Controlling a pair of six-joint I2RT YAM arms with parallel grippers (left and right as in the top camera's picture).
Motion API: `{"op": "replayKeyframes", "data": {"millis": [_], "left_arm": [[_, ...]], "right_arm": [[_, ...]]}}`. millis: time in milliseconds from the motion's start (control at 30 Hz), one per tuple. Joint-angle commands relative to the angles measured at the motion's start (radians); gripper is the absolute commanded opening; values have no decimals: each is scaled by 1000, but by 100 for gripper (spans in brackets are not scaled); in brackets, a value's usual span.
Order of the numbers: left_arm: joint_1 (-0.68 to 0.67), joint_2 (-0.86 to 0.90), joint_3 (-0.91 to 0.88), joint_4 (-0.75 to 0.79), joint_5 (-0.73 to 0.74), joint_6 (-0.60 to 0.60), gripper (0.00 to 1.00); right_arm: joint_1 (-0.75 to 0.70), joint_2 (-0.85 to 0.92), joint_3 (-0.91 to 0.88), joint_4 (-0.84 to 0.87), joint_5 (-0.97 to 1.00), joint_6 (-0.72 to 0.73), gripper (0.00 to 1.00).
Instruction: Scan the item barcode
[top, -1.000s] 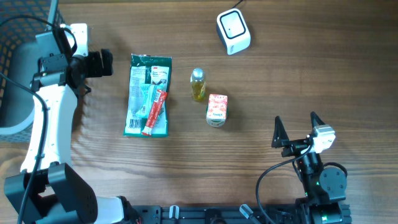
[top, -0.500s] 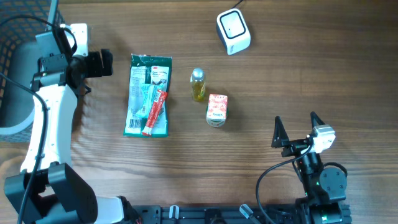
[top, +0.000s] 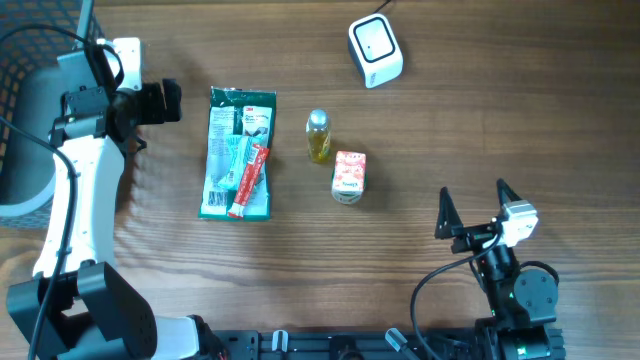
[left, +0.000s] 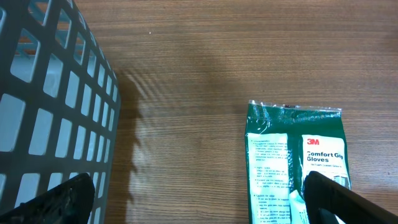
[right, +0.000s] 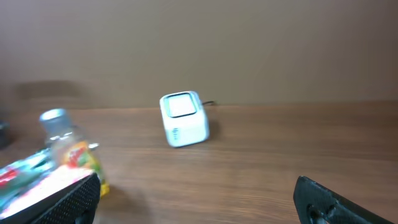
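- Both sets of jaws are spread wide and empty: left gripper (top: 163, 103) at upper left by the dark mesh basket (left: 43, 106), right gripper (top: 473, 197) at lower right.
- Nothing is picked up yet. The small pink-and-white carton (top: 348, 176) sits mid-frame, just beside the yellow bottle with a silver cap (top: 318, 137).
- The white cube scanner (top: 375, 50) is at upper right, well apart.
- Take the carton by its sides. Its barcode isn't visible, so find it, keep your fingers off it and face it to the scanner.

Even bright light, basket (left: 93, 43) casts striped shadow on table (left: 217, 50), right wrist view soft, perhaps motion-blurred
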Motion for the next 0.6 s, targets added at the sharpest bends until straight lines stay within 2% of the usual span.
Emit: {"op": "replayKeyframes", "data": {"millis": [0, 33, 133, 167, 367, 567], "left_arm": [[3, -13, 14, -1, 19, 16, 100], [3, -13, 14, -1, 19, 16, 100], [3, -13, 14, -1, 19, 15, 100], [3, -13, 14, -1, 19, 15, 100], [3, -13, 14, -1, 19, 15, 100], [3, -13, 14, -1, 19, 15, 100]], "right_arm": [[0, 5, 17, -14, -206, 59, 100], [0, 11, 37, -39, -205, 99, 100], [0, 40, 116, -90, -203, 101, 100], [0, 85, 197, -137, -202, 105, 100], [0, 444, 635, -399, -272, 105, 99], [0, 906, 1143, -859, -377, 117, 100]]}}
